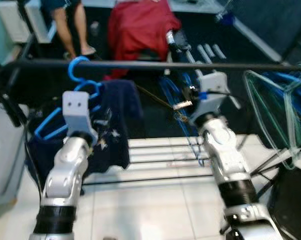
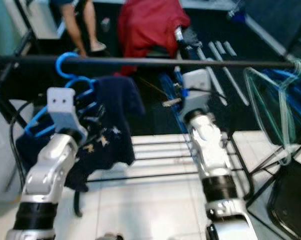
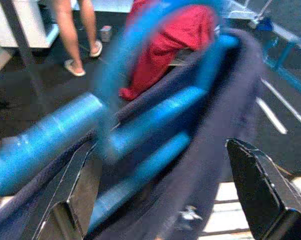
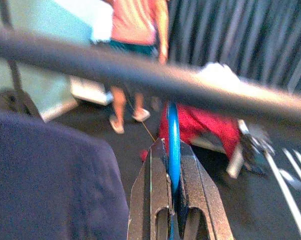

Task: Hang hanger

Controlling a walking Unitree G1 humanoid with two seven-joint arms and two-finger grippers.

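Note:
A thick blue hanger (image 1: 79,70) carries a navy garment (image 1: 115,125), and its hook curls around the black rail (image 1: 155,64) at the left. My left gripper (image 3: 165,200) is open just below the rail, with the hanger's blue bars and navy cloth between its fingers (image 3: 75,200). To the right, under the rail, my right gripper (image 4: 173,150) is shut on a thin blue hanger wire (image 4: 173,125) that rises towards the rail. The same wire hangs as blue loops (image 1: 183,120) beside the right wrist.
Pale green hangers (image 1: 285,115) hang at the rail's right end. A low drying rack (image 1: 160,160) stands on the white floor below. Beyond the rail, red cloth (image 1: 140,27) is draped over something, and a person's legs (image 1: 72,30) stand at the far left.

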